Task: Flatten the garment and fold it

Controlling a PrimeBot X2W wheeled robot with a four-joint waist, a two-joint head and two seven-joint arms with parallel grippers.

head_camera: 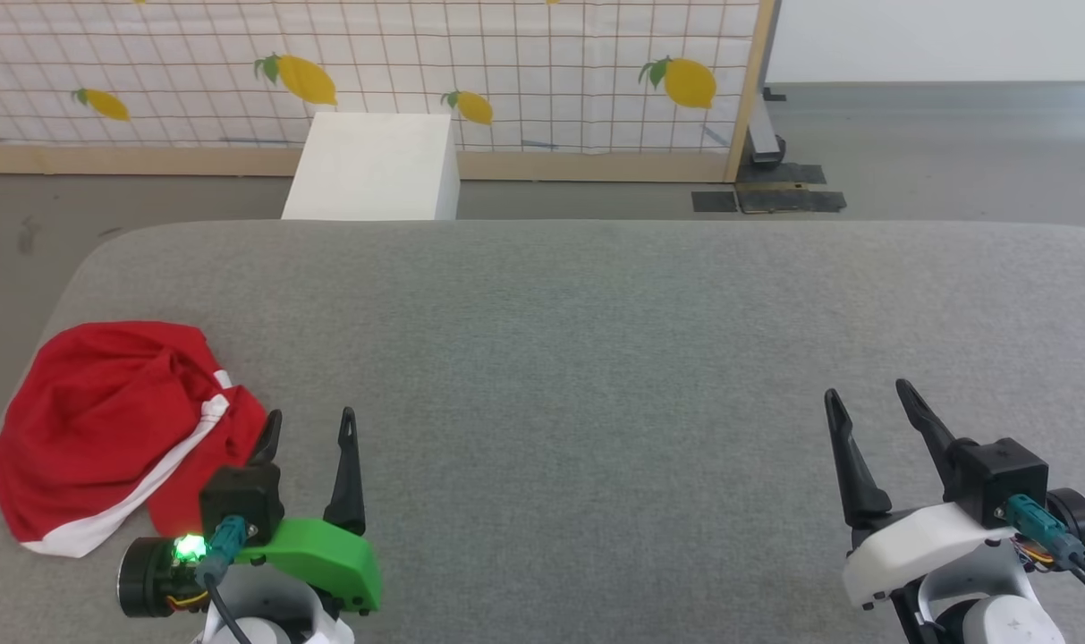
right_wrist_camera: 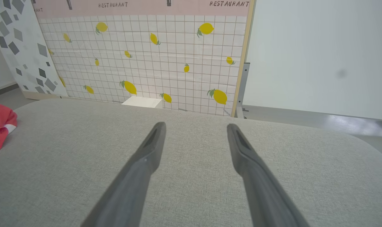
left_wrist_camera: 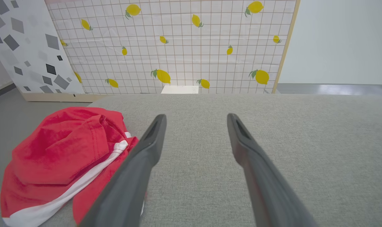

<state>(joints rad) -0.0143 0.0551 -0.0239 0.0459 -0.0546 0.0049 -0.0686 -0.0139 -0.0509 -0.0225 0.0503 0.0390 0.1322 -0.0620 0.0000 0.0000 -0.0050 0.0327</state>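
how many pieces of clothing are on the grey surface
1: the red garment, crumpled near the grey surface's left edge, just beside the left gripper. Its bunched folds could hide something small underneath.

Red garment (left_wrist_camera: 58, 151) crumpled on grey bench (left_wrist_camera: 288, 132), just beside left pincer (left_wrist_camera: 196, 118); fingers spread wide, nothing held.

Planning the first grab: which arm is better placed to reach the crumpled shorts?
Left. The left gripper, open, sits beside the shorts; the right gripper, also open, is far across the grey surface.
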